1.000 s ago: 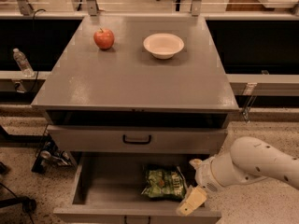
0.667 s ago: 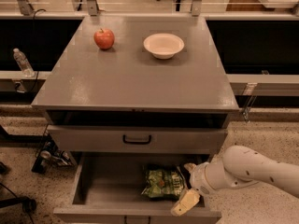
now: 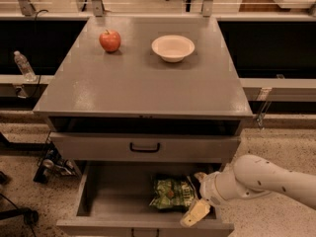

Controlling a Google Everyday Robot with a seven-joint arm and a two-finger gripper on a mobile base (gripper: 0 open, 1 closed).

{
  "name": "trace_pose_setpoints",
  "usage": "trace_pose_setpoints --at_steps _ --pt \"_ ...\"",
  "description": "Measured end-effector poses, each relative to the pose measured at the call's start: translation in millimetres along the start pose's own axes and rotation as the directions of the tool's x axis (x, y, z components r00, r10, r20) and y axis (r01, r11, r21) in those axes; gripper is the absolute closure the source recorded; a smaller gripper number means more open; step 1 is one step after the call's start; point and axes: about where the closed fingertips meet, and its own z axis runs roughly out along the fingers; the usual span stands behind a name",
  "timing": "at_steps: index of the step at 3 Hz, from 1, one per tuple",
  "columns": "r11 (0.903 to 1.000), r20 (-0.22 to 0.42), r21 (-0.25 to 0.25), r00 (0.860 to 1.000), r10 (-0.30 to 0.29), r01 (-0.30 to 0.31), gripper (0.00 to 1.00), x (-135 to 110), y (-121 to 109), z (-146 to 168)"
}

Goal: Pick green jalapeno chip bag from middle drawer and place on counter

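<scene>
Our claw (image 3: pixel 193 199) sits low in the open middle drawer (image 3: pixel 113 196), released, its pale fingers (image 3: pixel 195 214) spread at the right end of the green jalapeno chip bag (image 3: pixel 170 194). We cannot tell whether they touch it. The bag lies on the drawer floor. On the bench (image 3: pixel 138 83) above stand a red apple (image 3: pixel 110 40) and a white bowl (image 3: pixel 173 47).

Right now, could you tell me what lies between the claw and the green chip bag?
Nothing shows there: in the camera view the claw hangs over the middle drawer, at the right edge of the green chip bag.
</scene>
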Motion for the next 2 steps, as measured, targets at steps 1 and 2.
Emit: trace_pose_setpoints --at_steps 1,2 --pt "0.9995 -0.005 0.029 1.000 -0.013 0.013 0.00 5.6 -17.4 10.4" --pt "0.9981 -0.013 0.050 0.999 -0.036 0.036 0.00 6.8 -31.6 21.4"
